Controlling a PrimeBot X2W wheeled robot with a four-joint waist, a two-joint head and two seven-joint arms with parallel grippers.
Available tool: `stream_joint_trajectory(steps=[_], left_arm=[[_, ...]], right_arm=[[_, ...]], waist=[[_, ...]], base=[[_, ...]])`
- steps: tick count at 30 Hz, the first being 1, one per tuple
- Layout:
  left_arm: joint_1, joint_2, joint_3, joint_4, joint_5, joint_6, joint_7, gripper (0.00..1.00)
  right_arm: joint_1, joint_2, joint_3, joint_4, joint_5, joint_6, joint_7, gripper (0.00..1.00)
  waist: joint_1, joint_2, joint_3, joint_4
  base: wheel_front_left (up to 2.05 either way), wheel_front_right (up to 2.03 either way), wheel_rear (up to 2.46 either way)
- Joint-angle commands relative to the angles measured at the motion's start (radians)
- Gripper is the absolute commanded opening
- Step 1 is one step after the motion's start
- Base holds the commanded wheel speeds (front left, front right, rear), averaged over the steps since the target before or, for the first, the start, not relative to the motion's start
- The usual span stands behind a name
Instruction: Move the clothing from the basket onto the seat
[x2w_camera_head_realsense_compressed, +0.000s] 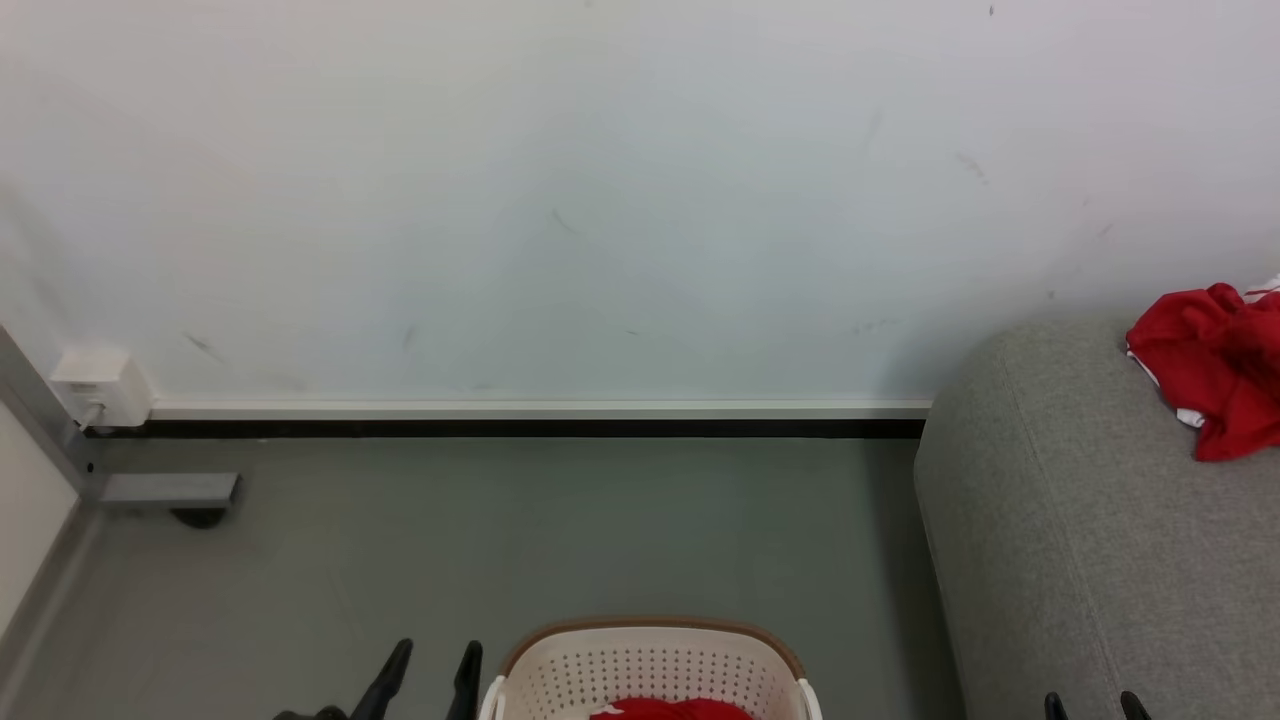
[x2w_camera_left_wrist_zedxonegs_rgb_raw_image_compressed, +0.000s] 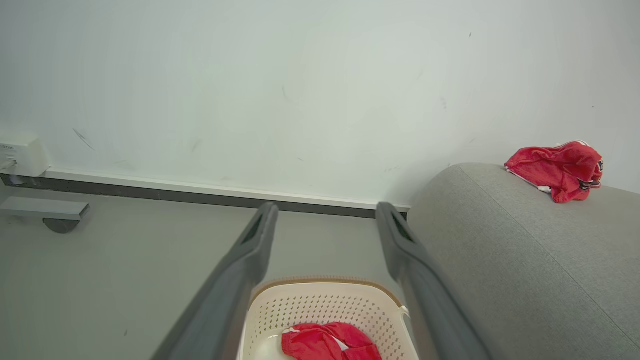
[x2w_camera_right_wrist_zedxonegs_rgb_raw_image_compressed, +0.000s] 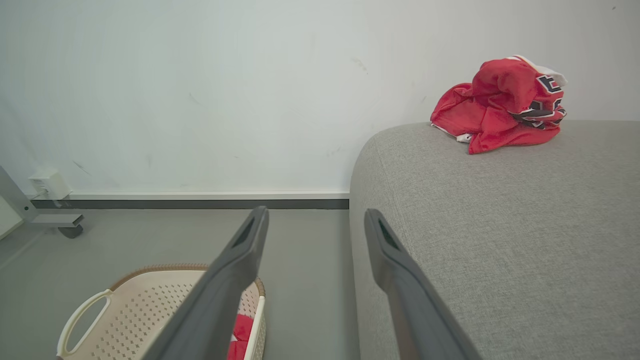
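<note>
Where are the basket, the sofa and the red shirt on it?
basket (x2w_camera_left_wrist_zedxonegs_rgb_raw_image_compressed: 325, 305): left wrist view, perforated back wall.
sofa (x2w_camera_right_wrist_zedxonegs_rgb_raw_image_compressed: 500, 225): right wrist view, bare part of the top.
red shirt (x2w_camera_right_wrist_zedxonegs_rgb_raw_image_compressed: 492, 105): right wrist view, crumpled middle.

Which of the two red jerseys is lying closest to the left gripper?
The jersey in the cream laundry basket, next to the left gripper. The other jersey lies crumpled on the grey sofa cushion, farther off.

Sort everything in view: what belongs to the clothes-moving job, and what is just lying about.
Job:
cream perforated plastic basket with brown rim
crumpled red jersey inside it
light-grey fabric sofa seat
second red jersey lying on it

Lying about:
white plastic wall box
grey metal frame foot with dark wheel
</note>
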Motion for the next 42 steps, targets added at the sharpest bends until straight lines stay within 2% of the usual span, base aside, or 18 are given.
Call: stream_joint_trajectory(steps=[1,13,19,25,31,42], left_arm=[[-0.008,0.005,0.001,-0.003,-0.005,-0.003,0.000,1.00],[-0.047,0.001,-0.045,0.006,-0.011,-0.003,0.000,1.00],[-0.149,0.014,-0.114,0.038,-0.014,-0.001,0.000,1.00],[-0.327,0.036,-0.197,0.111,-0.004,-0.001,0.007,1.00],[-0.513,0.056,-0.242,0.234,0.025,0.002,0.084,1.00],[-0.751,0.031,-0.284,0.524,0.049,0.009,0.288,1.00]], right_arm=[[-0.014,0.001,0.000,-0.007,0.002,-0.002,0.001,1.00],[-0.053,0.001,0.015,-0.059,-0.019,-0.002,0.001,1.00],[-0.134,-0.005,0.027,-0.128,-0.026,-0.002,0.001,1.00],[-0.251,-0.004,0.037,-0.213,-0.018,-0.002,0.001,1.00],[-0.348,-0.001,0.039,-0.278,-0.009,-0.002,0.001,1.00],[-0.476,0.001,0.077,-0.336,0.017,-0.002,0.001,1.00]], waist=[[0.0000,0.0000,0.005,-0.005],[0.0000,0.0000,0.077,-0.093],[0.0000,0.0000,0.200,-0.155],[0.0000,0.0000,0.391,-0.200],[0.0000,0.0000,0.561,-0.223],[0.0000,0.0000,0.788,-0.257]], base=[[0.00,0.00,0.00],[0.00,0.00,0.00],[0.00,0.00,0.00],[0.00,0.00,0.00],[0.00,0.00,0.00],[0.00,0.00,0.00]])
